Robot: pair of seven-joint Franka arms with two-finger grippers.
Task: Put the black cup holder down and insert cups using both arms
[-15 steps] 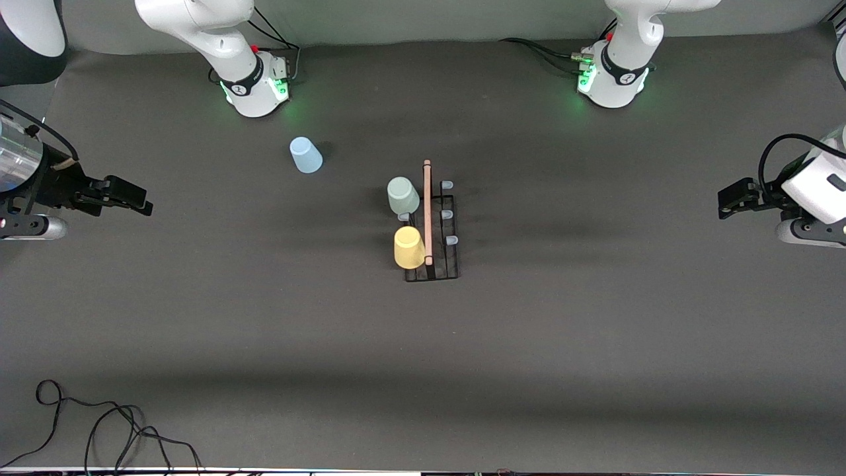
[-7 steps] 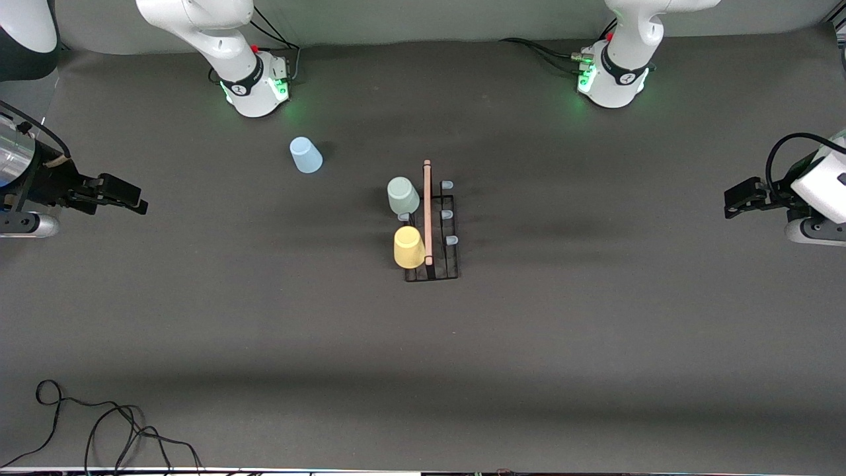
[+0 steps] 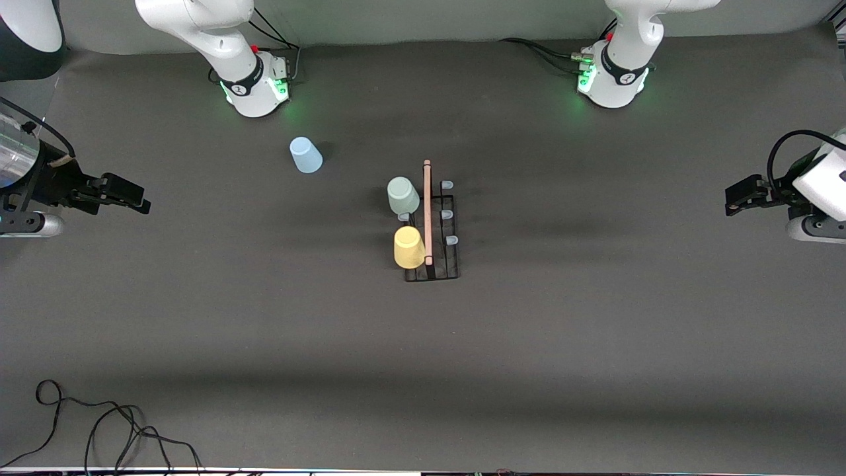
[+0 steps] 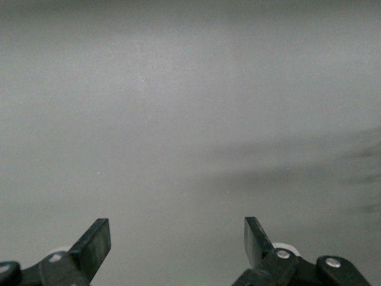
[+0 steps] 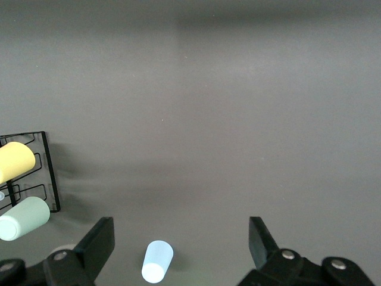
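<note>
With both my left gripper and right gripper spread and empty, the light blue cup stands loose off the black cup holder, well apart from my fingers; a careless approach could topple it.

Both arms stay well away from black cup holder: left gripper & right gripper now near table ends.

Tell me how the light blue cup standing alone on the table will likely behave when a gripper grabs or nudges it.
The light blue cup looks small and thin-walled, so it is probably light and would slide or tip if nudged. Its tapered sides may let open fingers, like the right gripper's, slip toward the narrower end. If knocked onto its side, it would likely roll in a curve.
</note>
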